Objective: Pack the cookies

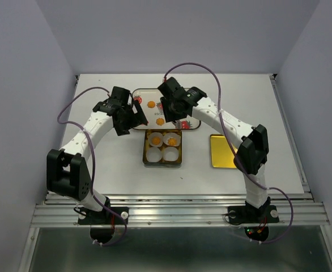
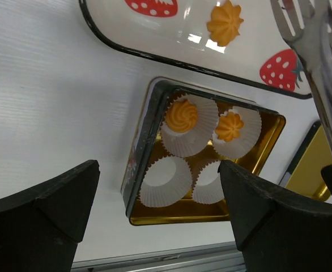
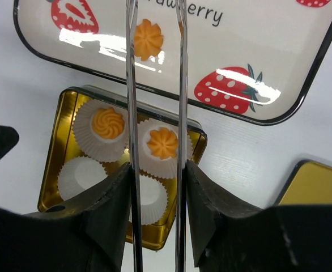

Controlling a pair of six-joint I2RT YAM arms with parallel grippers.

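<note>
Two cookies [image 3: 107, 123] are packed in the tin [image 3: 48, 170], a third just beyond it is framed by tongs [image 3: 131, 107] clamped in the right gripper [image 3: 157, 170], the left gripper [image 2: 159, 170] gaping empty; moving the tongs onto a cookie is called for next.

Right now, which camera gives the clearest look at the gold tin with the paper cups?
The left wrist view: the tin sits close and almost whole, two cups holding cookies, two empty. In the right wrist view, tongs cross it; the top view shows it whole but small.

My white counter [image 1: 98, 161] carries a gold tin [image 1: 162, 165]; beyond it lies a strawberry-printed tray [image 1: 149, 93], and right of it a gold lid [image 1: 221, 152].
</note>
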